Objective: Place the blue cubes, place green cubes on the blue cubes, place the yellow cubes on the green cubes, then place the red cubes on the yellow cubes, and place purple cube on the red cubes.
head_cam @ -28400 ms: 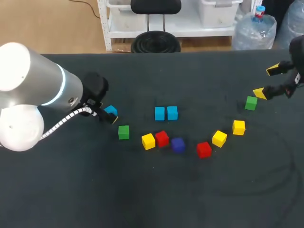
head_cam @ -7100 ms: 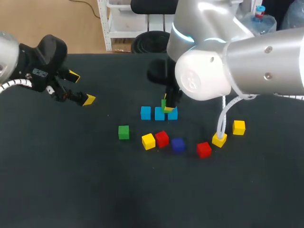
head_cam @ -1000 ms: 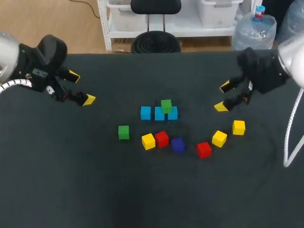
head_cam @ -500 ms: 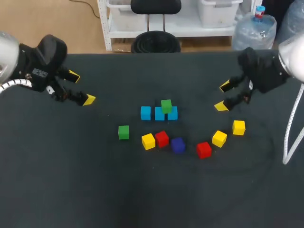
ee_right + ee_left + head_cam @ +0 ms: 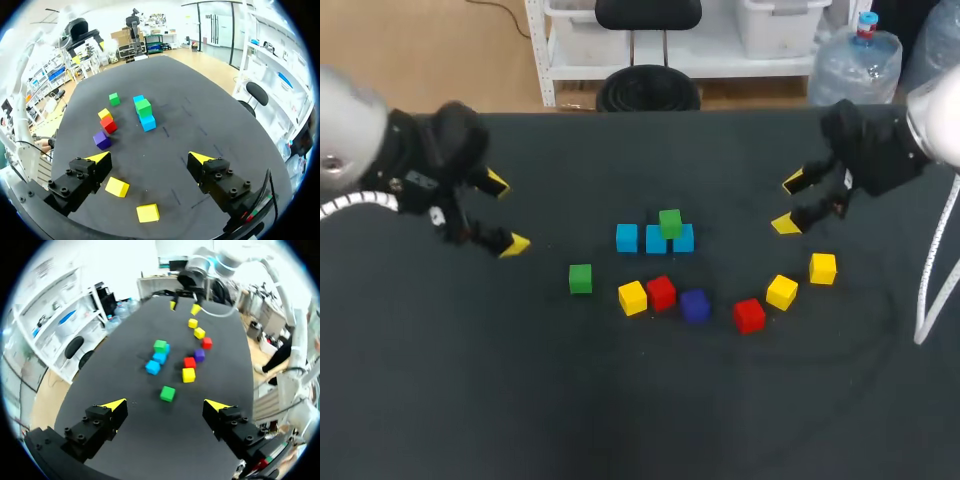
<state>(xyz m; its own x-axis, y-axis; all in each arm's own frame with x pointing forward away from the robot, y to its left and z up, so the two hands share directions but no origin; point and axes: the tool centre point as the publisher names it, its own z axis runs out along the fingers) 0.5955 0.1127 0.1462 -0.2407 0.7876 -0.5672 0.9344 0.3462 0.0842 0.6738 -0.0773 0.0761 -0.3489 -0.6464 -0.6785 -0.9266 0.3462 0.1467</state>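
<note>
On the flat black table (image 5: 620,420), a row of three small bright blue cubes (image 5: 655,241) is sitting near the middle. All three are standing just apart. A small stacked green cube (image 5: 669,222) is resting on top, straddling the middle and right-hand blue ones. A second, loose green cube (image 5: 580,278) is lying on the table in front of the row and to its left, apart from it. In front of the row a small first yellow cube (image 5: 632,297) and a small first red cube (image 5: 661,292) are sitting just beside each other, with the small dark purple cube (image 5: 694,305) just beside the red one. Further right, a second red cube (image 5: 749,314) is lying just beside a second yellow cube (image 5: 781,291), and a third yellow cube (image 5: 822,267) is sitting near that. The left gripper (image 5: 506,214) is hovering over bare table well to the left of the blue row, its yellow-tipped fingers spread wide and holding nothing. In the left wrist view the loose green cube is lying ahead of it, in line with the gap between the fingers. The right gripper (image 5: 788,204) is hanging over the table to the right of the row, near the third yellow cube, its fingers also spread wide with nothing in them. In the right wrist view two yellow cubes are lying on the table close under that gap.
</note>
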